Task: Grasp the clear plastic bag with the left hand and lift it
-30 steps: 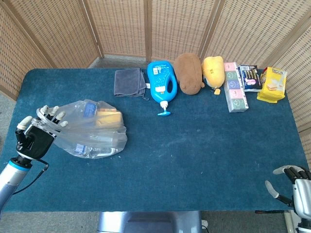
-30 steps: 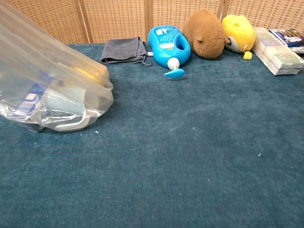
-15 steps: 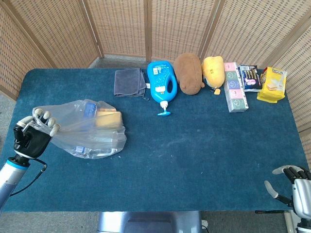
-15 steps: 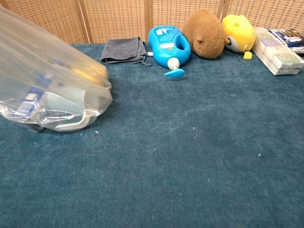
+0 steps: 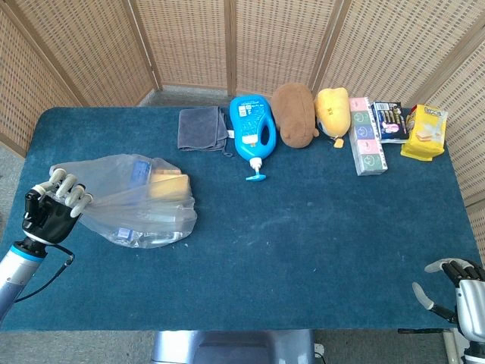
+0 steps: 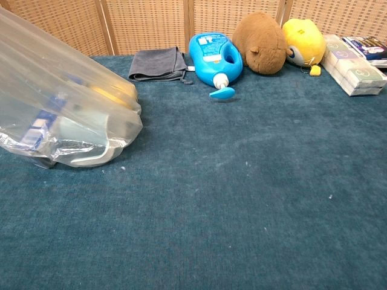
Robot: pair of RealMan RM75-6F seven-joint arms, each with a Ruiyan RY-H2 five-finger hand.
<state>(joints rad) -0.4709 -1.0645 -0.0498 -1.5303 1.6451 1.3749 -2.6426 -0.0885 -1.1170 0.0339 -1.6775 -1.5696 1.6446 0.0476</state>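
Note:
A clear plastic bag (image 5: 140, 201) holding a yellow item, a blue box and grey items lies on the left part of the blue table. My left hand (image 5: 50, 212) grips the bag's gathered left end, and the film is pulled taut toward it. In the chest view the bag (image 6: 66, 115) fills the upper left, its bottom resting on the cloth; the left hand is outside that view. My right hand (image 5: 458, 288) hovers at the table's near right corner, fingers apart, holding nothing.
Along the far edge lie a grey cloth (image 5: 202, 129), a blue detergent bottle (image 5: 252, 130), a brown plush (image 5: 295, 114), a yellow plush (image 5: 332, 110), boxes (image 5: 367, 136) and a yellow packet (image 5: 424, 133). Wicker screens stand behind the table (image 5: 318, 227).
My left hand closed its fingers on the bag's end and drew it slightly left, stretching the film. The right hand stayed still.

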